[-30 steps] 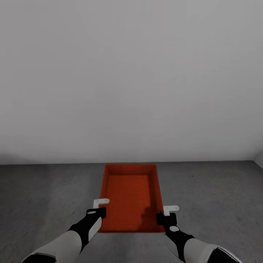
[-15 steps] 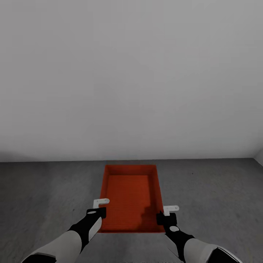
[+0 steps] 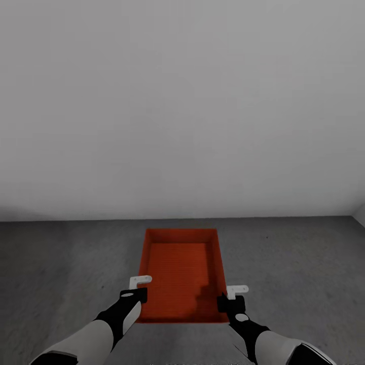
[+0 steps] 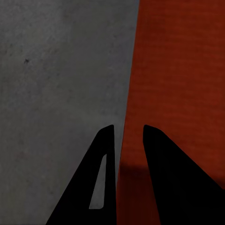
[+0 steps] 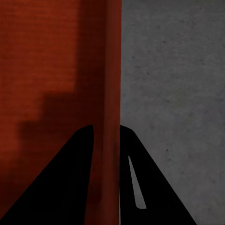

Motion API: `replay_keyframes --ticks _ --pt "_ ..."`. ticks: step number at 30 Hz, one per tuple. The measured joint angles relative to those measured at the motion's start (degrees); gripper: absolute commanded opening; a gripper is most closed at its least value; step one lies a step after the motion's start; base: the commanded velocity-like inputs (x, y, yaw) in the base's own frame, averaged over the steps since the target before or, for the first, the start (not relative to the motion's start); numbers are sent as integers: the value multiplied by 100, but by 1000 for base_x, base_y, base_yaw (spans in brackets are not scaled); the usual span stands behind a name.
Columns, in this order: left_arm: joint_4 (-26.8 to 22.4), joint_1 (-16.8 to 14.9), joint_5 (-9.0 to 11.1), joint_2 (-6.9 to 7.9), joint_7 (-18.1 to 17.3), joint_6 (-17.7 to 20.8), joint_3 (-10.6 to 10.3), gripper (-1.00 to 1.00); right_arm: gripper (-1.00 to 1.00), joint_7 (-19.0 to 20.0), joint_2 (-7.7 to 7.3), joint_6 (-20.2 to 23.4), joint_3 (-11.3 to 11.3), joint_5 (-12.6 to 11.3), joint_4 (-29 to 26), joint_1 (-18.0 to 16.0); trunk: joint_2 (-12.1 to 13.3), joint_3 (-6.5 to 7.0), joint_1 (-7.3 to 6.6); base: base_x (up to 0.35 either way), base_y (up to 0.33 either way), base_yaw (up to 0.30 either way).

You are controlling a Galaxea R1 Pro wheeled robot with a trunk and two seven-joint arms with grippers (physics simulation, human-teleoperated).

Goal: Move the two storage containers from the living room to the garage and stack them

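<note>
A plain pale grey wall (image 3: pixel 182 101) is seen across the upper head view, with the dark grey speckled floor (image 3: pixel 61 263) of the garage below it. One orange-red storage container (image 3: pixel 180 268) is seen on or just above that floor, its far end near the wall; from these views it cannot be told whether it rests on the floor or is held just clear of it. The left gripper (image 3: pixel 138 287) is set at its left side wall and the right gripper (image 3: pixel 233 297) at its right side wall, both toward the near end. In the left wrist view the left gripper (image 4: pixel 125 145) is seen astride the thin wall, one finger inside and one outside, pinching it; in the right wrist view the right gripper (image 5: pixel 107 140) is likewise pressed onto the opposite wall. Progress is judged as partial: one container has been brought to the garage and is at or near placement. Release is not yet done, and the second container remains to be stacked.
</note>
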Motion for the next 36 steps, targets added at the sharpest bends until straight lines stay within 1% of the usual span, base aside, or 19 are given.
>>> replay_keyframes --ticks 36 --pt "1 0 -3 -2 -4 -2 5 -100 -100 10 -7 0 -15 18 -2 0 0 -332 0 0 0 0"
